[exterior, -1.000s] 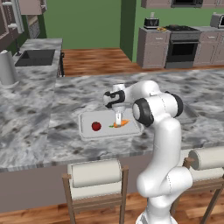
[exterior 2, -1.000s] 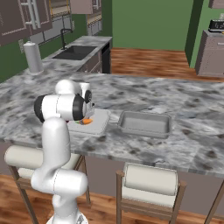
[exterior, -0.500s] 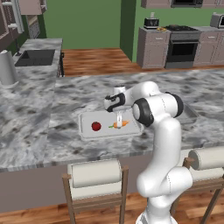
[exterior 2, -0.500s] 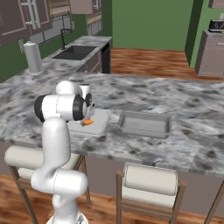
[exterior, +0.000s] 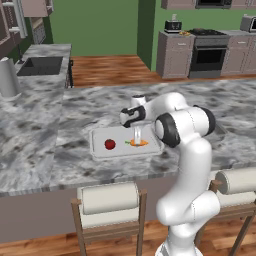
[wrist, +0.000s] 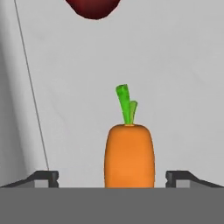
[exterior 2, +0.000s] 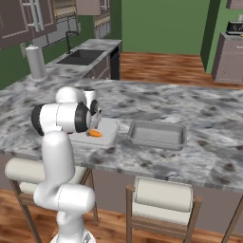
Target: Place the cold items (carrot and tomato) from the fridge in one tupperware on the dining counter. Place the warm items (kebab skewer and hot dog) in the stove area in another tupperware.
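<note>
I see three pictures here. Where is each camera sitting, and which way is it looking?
Left base view: behind the arm's left, facing the counter; white arm rises lower right, gripper above the carrot.
Right base view: behind the arm's right, facing the same counter; arm lower left.
Hand view: on the hand, looking down at the carrot between open fingertips.
Shared: carrot, tomato, tupperware.

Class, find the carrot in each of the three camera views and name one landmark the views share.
Left base view: carrot right of centre in the tupperware, under the pincer.
Right base view: carrot left of centre, beside the arm.
Hand view: carrot low centre, leaves up.
Shared landmark: the tupperware floor beneath it.
</note>
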You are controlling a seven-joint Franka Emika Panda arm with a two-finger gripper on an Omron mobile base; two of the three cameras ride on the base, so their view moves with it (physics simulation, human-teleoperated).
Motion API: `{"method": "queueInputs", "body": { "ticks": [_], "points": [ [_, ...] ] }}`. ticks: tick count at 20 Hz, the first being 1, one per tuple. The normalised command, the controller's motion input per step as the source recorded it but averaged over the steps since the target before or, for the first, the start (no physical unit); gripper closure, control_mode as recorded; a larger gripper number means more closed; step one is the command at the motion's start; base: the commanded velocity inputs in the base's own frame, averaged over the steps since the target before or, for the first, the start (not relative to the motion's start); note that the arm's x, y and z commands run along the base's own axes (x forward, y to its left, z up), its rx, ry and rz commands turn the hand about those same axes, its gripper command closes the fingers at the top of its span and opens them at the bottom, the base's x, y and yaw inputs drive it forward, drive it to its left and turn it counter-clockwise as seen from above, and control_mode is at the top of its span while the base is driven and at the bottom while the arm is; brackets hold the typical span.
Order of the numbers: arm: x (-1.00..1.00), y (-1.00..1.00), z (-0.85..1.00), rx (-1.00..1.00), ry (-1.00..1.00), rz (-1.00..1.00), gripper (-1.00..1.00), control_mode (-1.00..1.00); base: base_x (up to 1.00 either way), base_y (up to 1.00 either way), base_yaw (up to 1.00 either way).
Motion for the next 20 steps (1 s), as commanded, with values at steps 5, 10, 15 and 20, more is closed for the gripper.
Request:
{"method": "queueInputs", "body": {
  "ticks": [5,10,15,20],
  "points": [
    [-0.29,-0.05,0.66,0.0,-0.15,0.0,-1.0,-1.0,0.0,0.0,0.0],
    [-0.48,-0.14,0.57,0.0,-0.11,-0.02,-1.0,-1.0,0.0,0.0,0.0],
    [-0.71,-0.13,0.47,0.03,-0.13,-0.15,-1.0,-1.0,0.0,0.0,0.0],
    [-0.7,-0.03,0.53,0.03,-0.1,-0.28,-1.0,-1.0,0.0,0.0,0.0]
  ]
}}
